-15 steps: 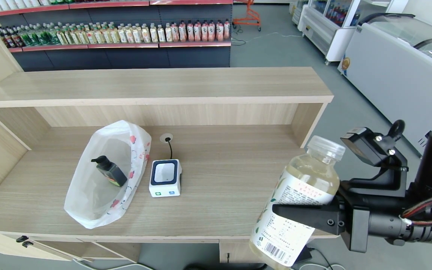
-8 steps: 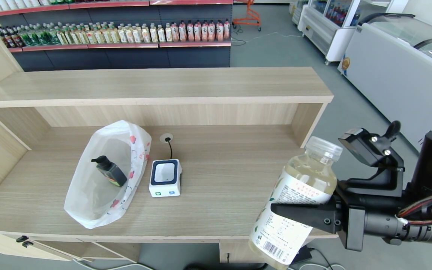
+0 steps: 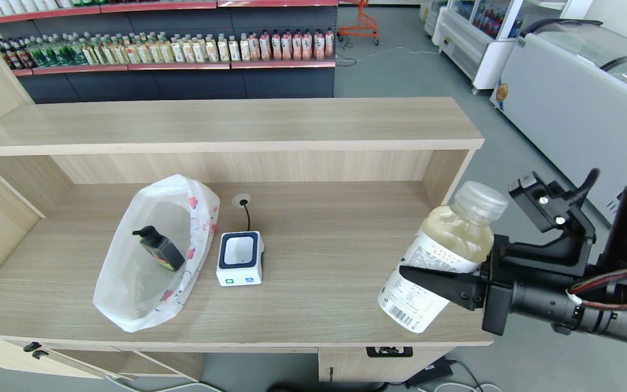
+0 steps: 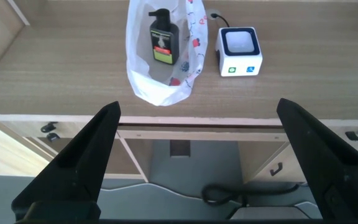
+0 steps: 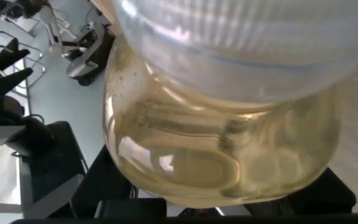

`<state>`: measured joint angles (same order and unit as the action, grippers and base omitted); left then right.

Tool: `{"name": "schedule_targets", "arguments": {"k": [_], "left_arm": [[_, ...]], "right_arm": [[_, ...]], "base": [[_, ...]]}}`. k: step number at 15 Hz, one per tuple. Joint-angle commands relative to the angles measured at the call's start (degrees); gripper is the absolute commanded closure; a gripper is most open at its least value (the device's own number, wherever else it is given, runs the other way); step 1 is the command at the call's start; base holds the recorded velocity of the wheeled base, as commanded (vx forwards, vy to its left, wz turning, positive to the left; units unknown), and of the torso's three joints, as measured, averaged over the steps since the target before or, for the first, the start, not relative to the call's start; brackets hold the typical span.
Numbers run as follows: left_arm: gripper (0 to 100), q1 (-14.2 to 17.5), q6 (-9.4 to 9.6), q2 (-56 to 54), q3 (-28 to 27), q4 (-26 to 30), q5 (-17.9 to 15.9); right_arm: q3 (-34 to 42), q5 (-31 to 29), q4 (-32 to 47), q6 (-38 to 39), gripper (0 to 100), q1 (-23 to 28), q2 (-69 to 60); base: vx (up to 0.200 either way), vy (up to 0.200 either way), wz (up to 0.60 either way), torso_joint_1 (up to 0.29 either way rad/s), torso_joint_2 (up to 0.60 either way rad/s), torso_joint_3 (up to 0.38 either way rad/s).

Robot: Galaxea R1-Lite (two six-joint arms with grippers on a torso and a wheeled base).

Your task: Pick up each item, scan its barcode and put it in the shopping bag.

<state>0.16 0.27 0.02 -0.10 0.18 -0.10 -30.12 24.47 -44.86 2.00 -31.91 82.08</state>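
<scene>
Holding the bottle (image 3: 444, 256) round its labelled middle, the right gripper (image 3: 432, 272) has its fingers clamped on it above the counter's (image 3: 324, 261) right front corner. The bottle is tilted, with its clear cap up and away from the robot and its barcode low on the near side; pale yellow liquid shows through its wall (image 5: 222, 143). Well apart, toward the left, the white scanner (image 3: 240, 257) sits on the counter with its window facing up. Just beside it lies the open bag (image 3: 128, 294), with a dark pump bottle (image 3: 160, 250) inside. The left gripper (image 4: 194, 155) hangs in front of the counter's near edge, fingers spread wide and holding nothing.
</scene>
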Motion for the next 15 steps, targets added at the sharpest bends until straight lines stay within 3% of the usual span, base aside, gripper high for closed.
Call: {"name": "schedule_targets", "arguments": {"k": [1, 4, 5, 6, 7, 12, 15], "left_arm": [[0, 0.02, 0.0, -0.02, 0.01, -0.01, 0.01], [0, 0.02, 0.0, -0.02, 0.01, -0.01, 0.01], [0, 0.02, 0.0, -0.02, 0.01, -0.01, 0.01], [0, 0.02, 0.0, -0.02, 0.01, -0.01, 0.01], [0, 0.02, 0.0, -0.02, 0.01, -0.01, 0.01], [0, 0.02, 0.0, -0.02, 0.01, -0.01, 0.01], [0, 0.02, -0.09, -0.02, 0.01, -0.01, 0.01]], "right_arm": [[-0.02, -3.55, 0.21, -18.08, 100, 9.33, 0.36], [-1.61, -3.2, 0.04, -41.99, 100, 19.52, -0.08], [-1.52, -3.2, 0.04, -42.43, 100, 19.61, -0.08], [-1.08, -3.81, -0.05, -52.45, 100, 21.46, -0.69], [-0.55, -3.81, -0.05, -57.02, 100, 21.46, -0.78], [0.5, -8.12, -0.93, -66.95, 100, 21.46, -2.89], [3.32, -11.28, -0.93, -68.71, 100, 21.37, -6.14]], "base": [[0.0, 0.0, 0.0, 0.0, 0.0, 0.0], [0.0, 0.0, 0.0, 0.0, 0.0, 0.0], [0.0, 0.0, 0.0, 0.0, 0.0, 0.0], [0.0, 0.0, 0.0, 0.0, 0.0, 0.0], [0.0, 0.0, 0.0, 0.0, 0.0, 0.0], [0.0, 0.0, 0.0, 0.0, 0.0, 0.0], [0.0, 0.0, 0.0, 0.0, 0.0, 0.0]]}}
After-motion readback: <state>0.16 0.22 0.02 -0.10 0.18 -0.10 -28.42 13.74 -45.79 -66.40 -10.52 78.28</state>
